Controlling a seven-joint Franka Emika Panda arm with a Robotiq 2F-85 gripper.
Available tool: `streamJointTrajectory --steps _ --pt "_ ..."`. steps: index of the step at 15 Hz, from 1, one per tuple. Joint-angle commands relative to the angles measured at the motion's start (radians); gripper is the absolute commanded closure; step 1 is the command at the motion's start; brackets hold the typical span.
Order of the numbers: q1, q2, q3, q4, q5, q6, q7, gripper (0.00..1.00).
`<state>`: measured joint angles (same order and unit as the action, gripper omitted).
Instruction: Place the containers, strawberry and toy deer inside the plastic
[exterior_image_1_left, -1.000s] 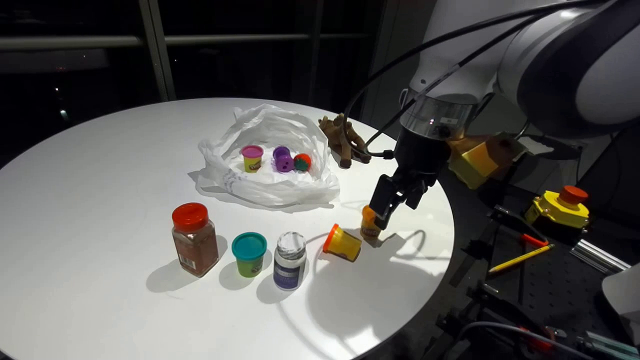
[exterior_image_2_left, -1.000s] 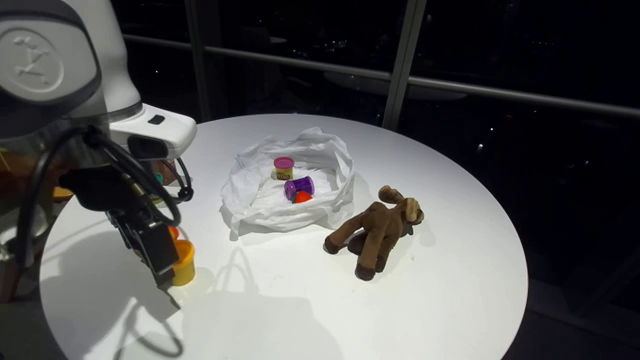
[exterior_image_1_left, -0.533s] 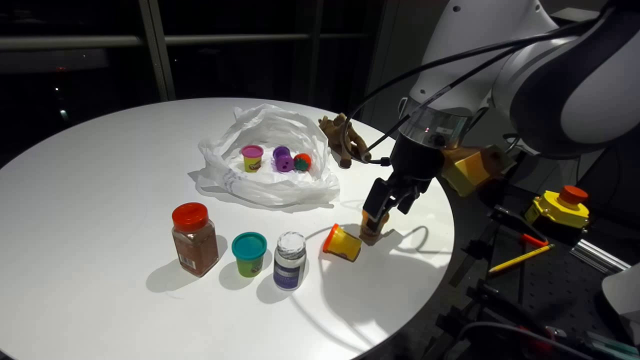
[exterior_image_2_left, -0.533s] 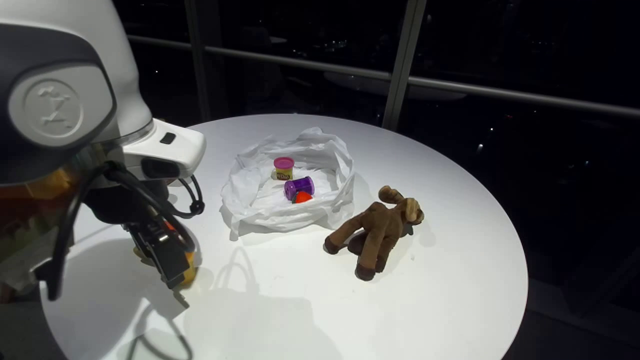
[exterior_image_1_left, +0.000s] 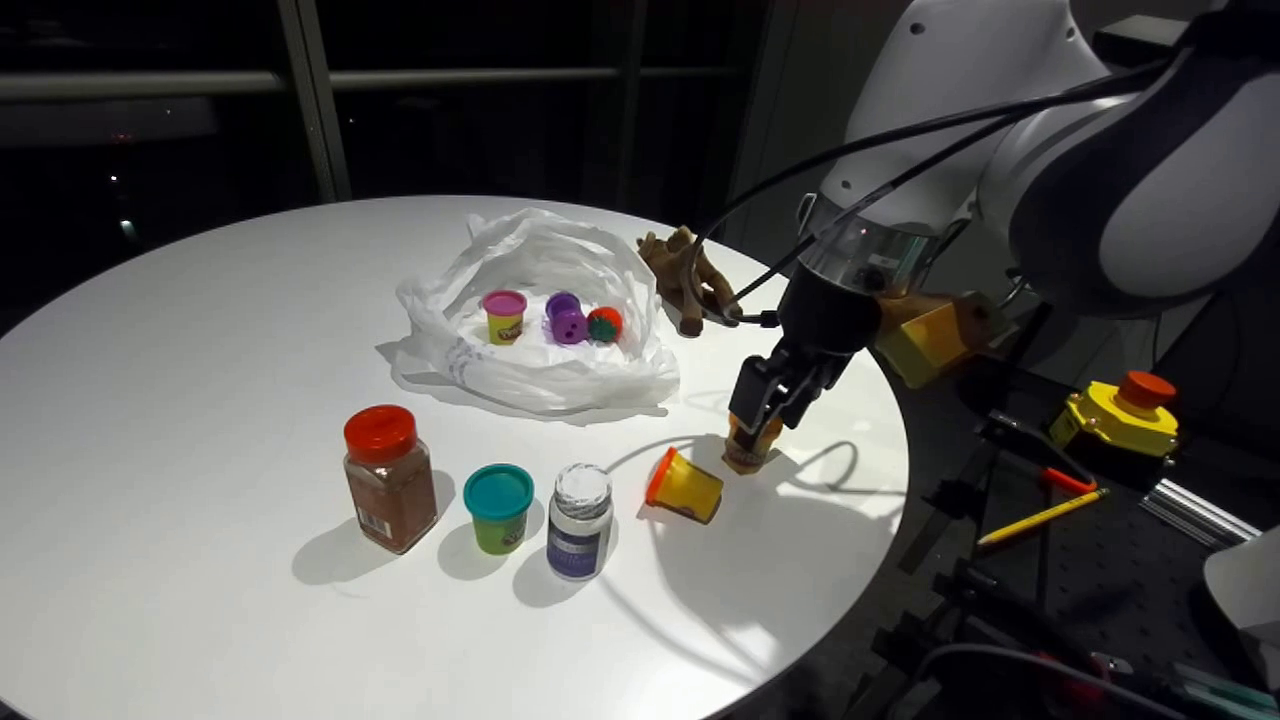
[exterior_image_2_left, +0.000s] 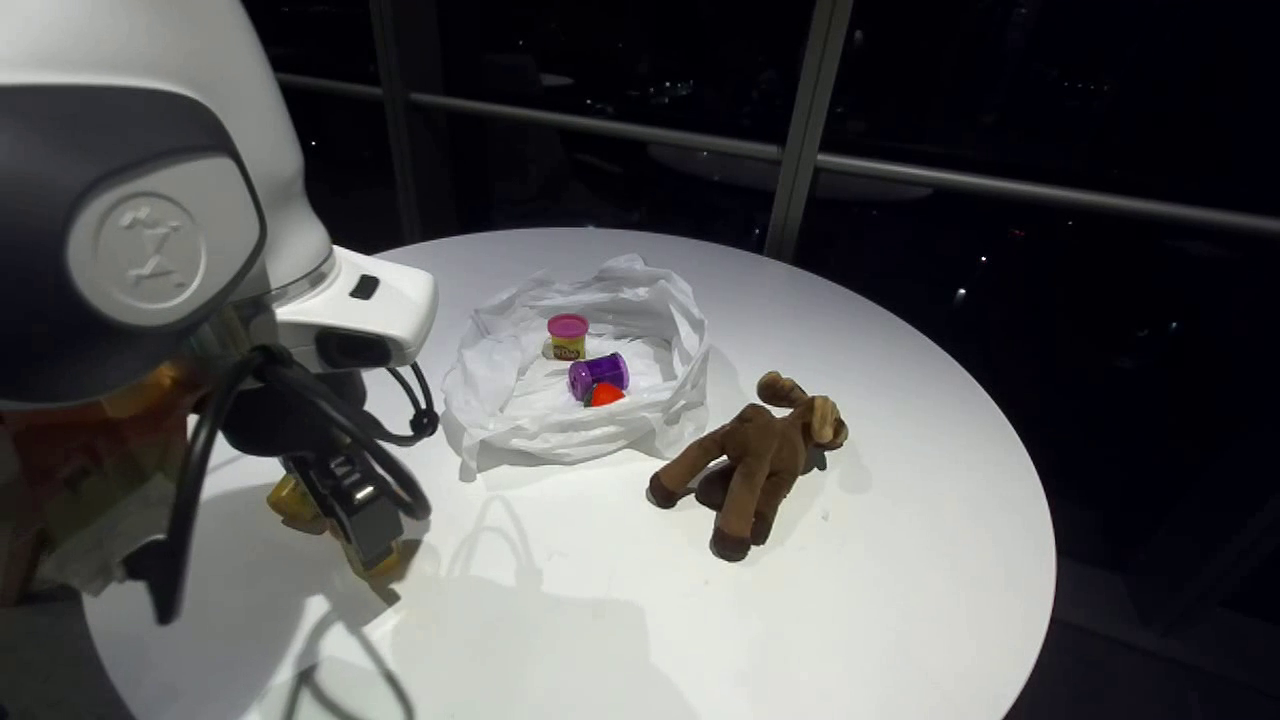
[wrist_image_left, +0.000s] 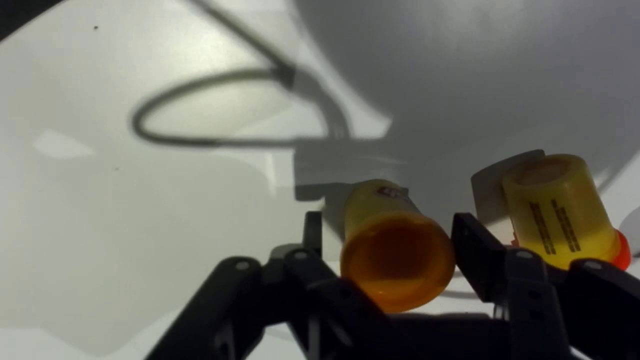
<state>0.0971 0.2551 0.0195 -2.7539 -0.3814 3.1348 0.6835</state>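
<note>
Nearest in an exterior view, the white-capped bottle, teal-lidded Play-Doh tub and red-lidded jar stand upright in a loose row on the surface, their spacing likely leaving room to grip each. Just past them a yellow tub lies on its side, a pose that could let it roll if nudged. Just beside it, apart, is the orange-lidded tub, the likely target; whether upright or slightly tilted I cannot tell. In the wrist view the pincer has its jaws parted astride it, one at the lid's edge, the other with a gap, so it is not grasped yet. Farther off, the plastic bag sits mouth upward, its crumpled rim standing, presumably spread so things can be lowered in; the contents probably weigh its floor down. Inside are the pink-lidded Play-Doh tub, upright, a purple container on its side, and the strawberry just beside that. Behind the bag, off to one side, the plush deer sprawls on the surface, outside the film, so it has yet to go in.
</note>
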Motion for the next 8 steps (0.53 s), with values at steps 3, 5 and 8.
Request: streamJointTrajectory --steps 3,5,8 --pt "0.027 0.043 -0.029 0.022 -0.008 0.083 -0.004 0.72" --pt "0.020 0.051 -0.023 0.022 -0.006 0.095 -0.007 0.72" --pt "0.019 0.001 -0.022 0.026 -0.002 0.039 -0.005 0.72"
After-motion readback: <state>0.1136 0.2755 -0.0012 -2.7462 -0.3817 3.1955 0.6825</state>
